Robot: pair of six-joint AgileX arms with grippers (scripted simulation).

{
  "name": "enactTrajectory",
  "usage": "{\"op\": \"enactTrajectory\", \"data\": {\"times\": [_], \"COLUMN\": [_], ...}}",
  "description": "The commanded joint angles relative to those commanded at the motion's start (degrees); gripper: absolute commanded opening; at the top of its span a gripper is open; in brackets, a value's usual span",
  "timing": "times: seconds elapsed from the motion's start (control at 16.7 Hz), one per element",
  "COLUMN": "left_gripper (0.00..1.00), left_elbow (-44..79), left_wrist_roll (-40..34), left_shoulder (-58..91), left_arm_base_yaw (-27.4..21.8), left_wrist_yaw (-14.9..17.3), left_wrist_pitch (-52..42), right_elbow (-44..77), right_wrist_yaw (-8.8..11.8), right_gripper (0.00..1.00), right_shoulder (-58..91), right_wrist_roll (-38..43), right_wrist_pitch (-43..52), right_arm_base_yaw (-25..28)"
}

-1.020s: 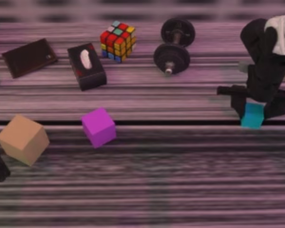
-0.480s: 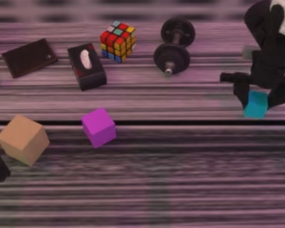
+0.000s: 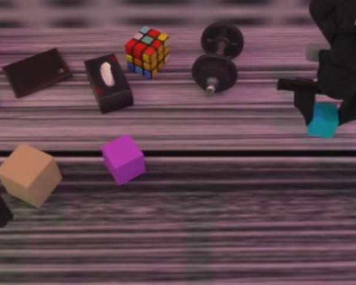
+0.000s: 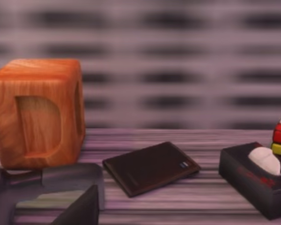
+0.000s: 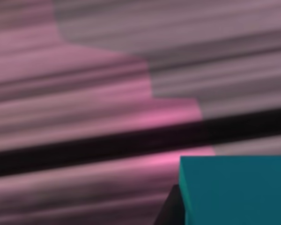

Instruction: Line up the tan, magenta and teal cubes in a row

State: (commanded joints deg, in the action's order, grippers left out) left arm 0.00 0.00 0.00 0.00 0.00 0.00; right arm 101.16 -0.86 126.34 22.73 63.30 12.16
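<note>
Near the worktop's right edge, the right gripper [image 3: 326,116] holds the teal cube [image 3: 323,120] clamped between its fingers, with the magenta cube [image 3: 124,158] and the tan cube [image 3: 28,174] well apart to its left, so the cube's path runs leftward.

Top view overhead, 2 wrist views low – close-up

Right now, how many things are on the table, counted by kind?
Plain cubes: 3 (tan, magenta, teal in the right gripper)
Puzzle cube: 1
Wooden block: 1
Tissue box: 1
Wallet: 1
Dumbbell: 1
Total: 8
</note>
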Motion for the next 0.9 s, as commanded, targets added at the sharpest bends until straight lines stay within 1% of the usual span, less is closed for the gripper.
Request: {"op": "enactTrajectory", "data": {"times": [0.06,0.18,0.6,0.72,0.9], "left_gripper": [1.00,1.00,1.00,1.00,1.00], "left_elbow": [0.00,0.00,0.00,0.00,0.00], "left_wrist_roll": [0.00,0.00,0.00,0.00,0.00], "left_shoulder": [0.00,0.00,0.00,0.00,0.00], "left_arm_base_yaw": [0.00,0.00,0.00,0.00,0.00], "left_wrist_yaw": [0.00,0.00,0.00,0.00,0.00], "left_wrist_pitch": [0.00,0.00,0.00,0.00,0.00], "right_elbow": [-0.49,-2.49,-13.80,-15.46,-15.64], "right_wrist_yaw": [-0.01,-0.06,-0.26,-0.32,-0.33], "right_gripper": [0.00,0.00,0.00,0.00,0.00], "right_shoulder": [-0.43,-2.19,-11.79,-13.36,-13.54], "right_wrist_roll": [0.39,2.11,12.02,13.48,13.63], "right_wrist_pitch": [-0.07,-0.37,-1.90,-2.23,-2.28], "right_arm_base_yaw": [0.76,3.94,20.98,23.26,23.49]}}
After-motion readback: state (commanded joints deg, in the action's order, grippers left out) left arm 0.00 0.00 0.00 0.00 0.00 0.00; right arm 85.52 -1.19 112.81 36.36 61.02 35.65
